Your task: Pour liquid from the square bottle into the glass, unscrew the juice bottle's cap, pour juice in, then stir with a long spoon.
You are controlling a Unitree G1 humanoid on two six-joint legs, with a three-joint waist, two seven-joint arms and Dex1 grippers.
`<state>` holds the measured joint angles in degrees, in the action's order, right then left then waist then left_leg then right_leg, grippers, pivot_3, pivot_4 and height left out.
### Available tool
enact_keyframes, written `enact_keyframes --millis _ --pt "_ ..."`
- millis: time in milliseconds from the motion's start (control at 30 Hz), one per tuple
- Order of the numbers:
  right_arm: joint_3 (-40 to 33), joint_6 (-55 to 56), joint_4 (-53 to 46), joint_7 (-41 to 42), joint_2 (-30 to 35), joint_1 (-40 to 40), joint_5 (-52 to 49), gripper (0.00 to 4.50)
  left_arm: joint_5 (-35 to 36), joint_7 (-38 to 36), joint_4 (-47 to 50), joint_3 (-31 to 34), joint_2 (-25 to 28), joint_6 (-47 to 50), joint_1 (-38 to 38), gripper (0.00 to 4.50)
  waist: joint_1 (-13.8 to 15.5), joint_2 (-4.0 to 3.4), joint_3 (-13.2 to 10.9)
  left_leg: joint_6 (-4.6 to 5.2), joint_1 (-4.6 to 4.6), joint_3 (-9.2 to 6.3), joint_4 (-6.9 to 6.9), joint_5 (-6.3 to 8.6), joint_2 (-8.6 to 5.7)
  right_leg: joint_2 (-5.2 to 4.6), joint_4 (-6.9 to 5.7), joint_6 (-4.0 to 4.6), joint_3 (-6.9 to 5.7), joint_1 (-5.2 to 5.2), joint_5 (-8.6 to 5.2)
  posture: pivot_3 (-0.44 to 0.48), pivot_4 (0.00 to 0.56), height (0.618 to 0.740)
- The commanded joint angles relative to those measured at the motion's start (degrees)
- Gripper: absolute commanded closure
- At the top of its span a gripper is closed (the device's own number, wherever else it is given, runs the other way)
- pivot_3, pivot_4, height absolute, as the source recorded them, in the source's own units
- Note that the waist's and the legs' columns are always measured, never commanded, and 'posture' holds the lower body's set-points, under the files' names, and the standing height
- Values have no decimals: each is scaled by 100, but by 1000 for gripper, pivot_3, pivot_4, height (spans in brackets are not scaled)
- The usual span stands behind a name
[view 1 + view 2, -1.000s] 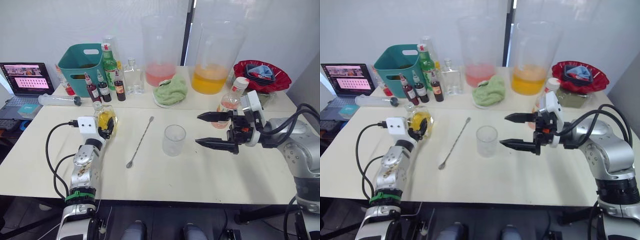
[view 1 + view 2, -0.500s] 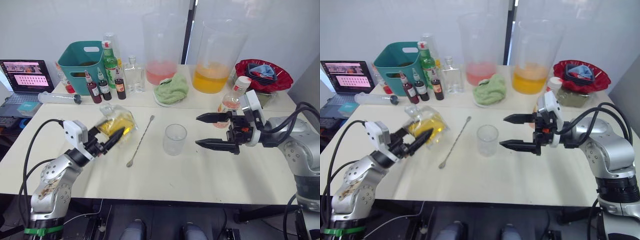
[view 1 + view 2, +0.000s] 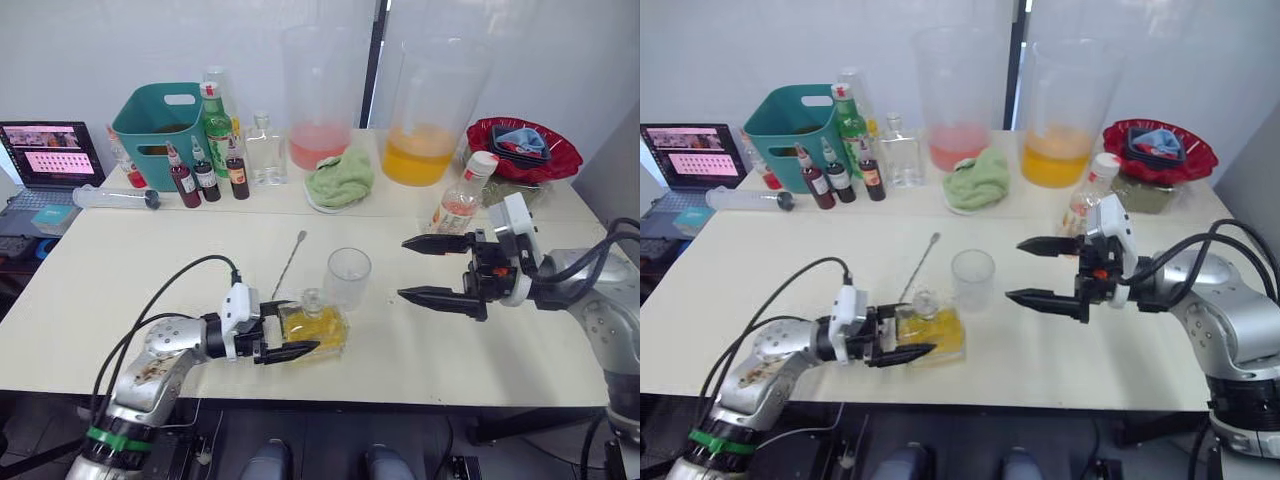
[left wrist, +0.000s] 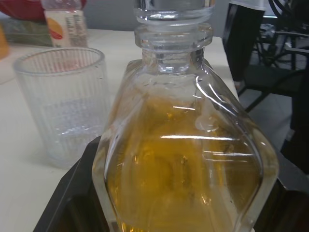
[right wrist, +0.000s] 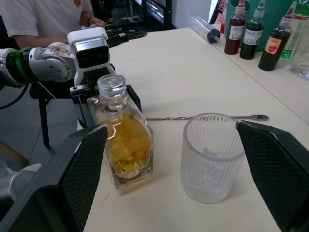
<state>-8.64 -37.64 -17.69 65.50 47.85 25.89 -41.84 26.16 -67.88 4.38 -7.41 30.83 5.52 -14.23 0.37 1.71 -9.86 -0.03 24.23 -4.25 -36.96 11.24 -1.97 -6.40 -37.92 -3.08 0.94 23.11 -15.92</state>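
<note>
- The left gripper (image 3: 292, 333) is clamping the square bottle (image 3: 314, 327), flat-sided clear glass with an open round neck, held upright just above the table (image 3: 120, 280)
- Yellow-orange liquid (image 4: 178, 183) is filling its lower body
- The ribbed clear glass (image 3: 348, 278) is sitting just beyond it
- The right gripper (image 3: 420, 270) is hovering spread wide, empty, near the glass

Amber square bottle (image 3: 315, 327) (ribbed clear glass (image 3: 348, 277)).

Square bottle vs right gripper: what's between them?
The glass stands between the square bottle, held in the left gripper, and the open right gripper. Bare tabletop otherwise, in the left eye view.
</note>
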Motion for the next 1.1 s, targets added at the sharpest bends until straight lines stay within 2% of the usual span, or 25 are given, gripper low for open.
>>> enact_keyframes --millis 33,133,300,333,400,567,733,933,1100 --pt "-276 -25 -324 -143 112 -74 -150 0 -249 -306 -377 -29 -138 -771 -336 1716 -2 -1 0 0 -1 0 0 0 -1 -1 -3 0 0 -1 0 0 150 740" --pt "-309 -20 -349 -190 132 -126 -125 0 -424 -467 -830 -73 -227 -1146 -422 1716 -5 0 0 0 -2 0 0 0 -2 -2 -3 0 1 -1 0 0 150 740" --pt "-339 -21 -374 -237 142 -171 -156 0 -243 -642 -1055 56 -175 -1008 -566 1716 -16 -1 0 0 -3 -2 -3 0 -1 -2 -4 0 0 -3 0 0 150 740" --pt "-330 -18 -377 -245 136 -178 -157 0 -202 -662 -1055 85 -141 -935 -603 670 -23 -1 0 0 -3 -3 -3 0 -1 -2 -5 0 0 -3 0 0 150 740" --pt "-300 -6 -374 -258 120 -178 -151 0 -150 -675 -1018 134 -75 -789 -649 40 -32 -1 0 1 -3 -3 -4 0 -1 -2 -6 0 0 -3 0 0 150 740" --pt "-212 15 -303 -233 82 -98 -140 0 89 -394 -188 171 194 280 -573 12 -56 -1 0 1 -4 -11 -4 0 -1 -2 -8 0 0 -4 0 0 150 740" --pt "-46 128 -178 -153 30 -63 -5 0 -63 128 572 42 254 926 -404 12 -66 -1 1 1 -6 -16 -4 0 0 -1 -8 -1 1 -6 0 0 150 740" --pt "128 384 23 -158 -61 44 214 0 -522 458 857 -261 300 1048 -296 12 -82 -1 1 0 -7 -14 -4 0 -1 -1 -9 -1 1 -6 0 0 150 740" --pt "163 417 47 -121 -71 90 216 0 -595 462 774 -246 319 1024 -343 12 -88 -1 1 1 -7 -13 -3 0 -1 0 -9 -1 1 -6 0 0 150 740"
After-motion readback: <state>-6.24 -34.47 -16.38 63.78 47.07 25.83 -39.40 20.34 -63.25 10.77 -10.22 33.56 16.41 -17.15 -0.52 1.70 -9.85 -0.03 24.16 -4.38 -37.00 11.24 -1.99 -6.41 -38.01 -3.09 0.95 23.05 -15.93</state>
